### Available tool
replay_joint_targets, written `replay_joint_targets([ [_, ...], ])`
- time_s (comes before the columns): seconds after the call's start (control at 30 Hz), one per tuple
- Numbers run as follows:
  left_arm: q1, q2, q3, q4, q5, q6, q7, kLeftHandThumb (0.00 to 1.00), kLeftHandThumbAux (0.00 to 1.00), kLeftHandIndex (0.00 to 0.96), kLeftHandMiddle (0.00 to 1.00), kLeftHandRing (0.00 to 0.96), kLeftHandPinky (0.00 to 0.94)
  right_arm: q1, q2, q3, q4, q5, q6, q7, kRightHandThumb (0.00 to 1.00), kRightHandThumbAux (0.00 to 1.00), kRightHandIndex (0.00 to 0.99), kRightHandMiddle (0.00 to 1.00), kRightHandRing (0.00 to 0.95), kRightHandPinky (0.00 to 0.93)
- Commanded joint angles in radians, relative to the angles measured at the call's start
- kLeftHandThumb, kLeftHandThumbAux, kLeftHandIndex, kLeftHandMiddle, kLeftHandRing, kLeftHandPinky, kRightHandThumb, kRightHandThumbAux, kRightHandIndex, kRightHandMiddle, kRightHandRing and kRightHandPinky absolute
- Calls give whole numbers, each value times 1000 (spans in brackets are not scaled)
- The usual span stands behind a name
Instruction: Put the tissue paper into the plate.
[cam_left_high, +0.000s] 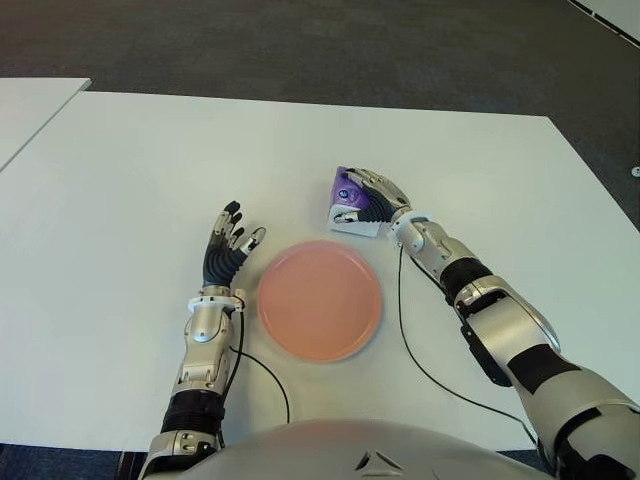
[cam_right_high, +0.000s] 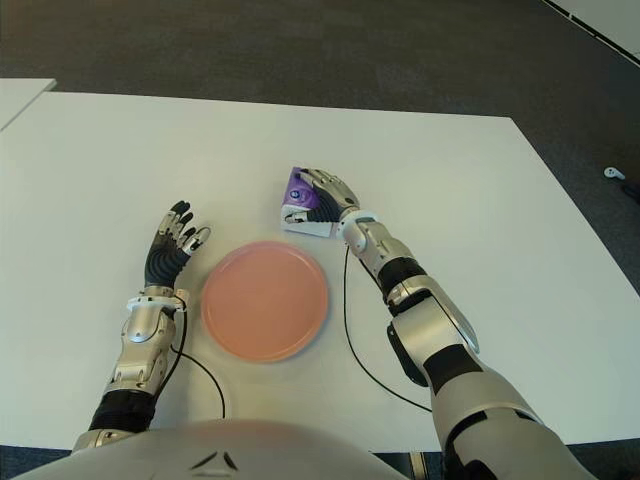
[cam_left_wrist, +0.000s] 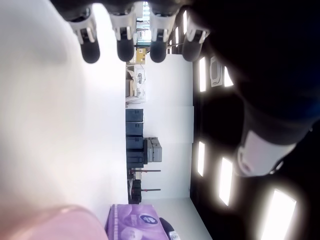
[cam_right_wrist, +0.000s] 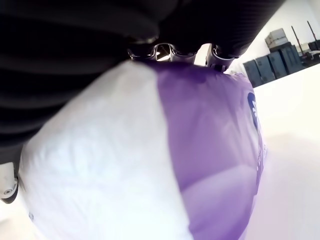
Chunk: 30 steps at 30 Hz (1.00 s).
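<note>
The tissue paper pack (cam_left_high: 347, 203), purple and white, sits on the white table (cam_left_high: 140, 170) just beyond the far right rim of the pink plate (cam_left_high: 318, 299). My right hand (cam_left_high: 372, 198) wraps over it from the right, fingers curled on its top and side; the right wrist view shows the pack (cam_right_wrist: 150, 160) pressed against the palm. The pack looks tilted, its near edge against the table. My left hand (cam_left_high: 230, 243) is beside the plate's left rim, fingers (cam_left_wrist: 125, 45) straight and spread, holding nothing. The plate is bare.
A black cable (cam_left_high: 420, 360) runs along the table from my right wrist toward my body, right of the plate. A second cable (cam_left_high: 265, 375) loops near my left forearm. A neighbouring white table (cam_left_high: 25, 110) stands at far left. Dark floor lies beyond the far edge.
</note>
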Motion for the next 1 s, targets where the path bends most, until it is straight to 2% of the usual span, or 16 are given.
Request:
replay_joint_targets([
  [0.03,7,5,-1,2,1,1,9,0,629,24,20,0,0,36,8,3,44,5,24,24,261,451,0,0,0,0],
  [0.33,19,1,-1,-10,8,-1,24,0,632,33,28,0,0,42,-5,-2,40,7,9,15,231,436,0,0,0,0],
  [0.6,23,1,-3,-16,3,4,22,0,637,28,28,0,0,66,4,25,51,-21,2,-16,189,431,0,0,0,0],
  [0.77,28,2,-5,-23,8,7,25,0,638,27,25,0,0,88,31,88,117,-81,16,-105,192,443,0,0,0,0],
  [1.0,32,2,-4,-28,13,3,31,0,642,26,29,0,0,87,36,188,161,-169,34,-193,205,450,0,0,0,0],
])
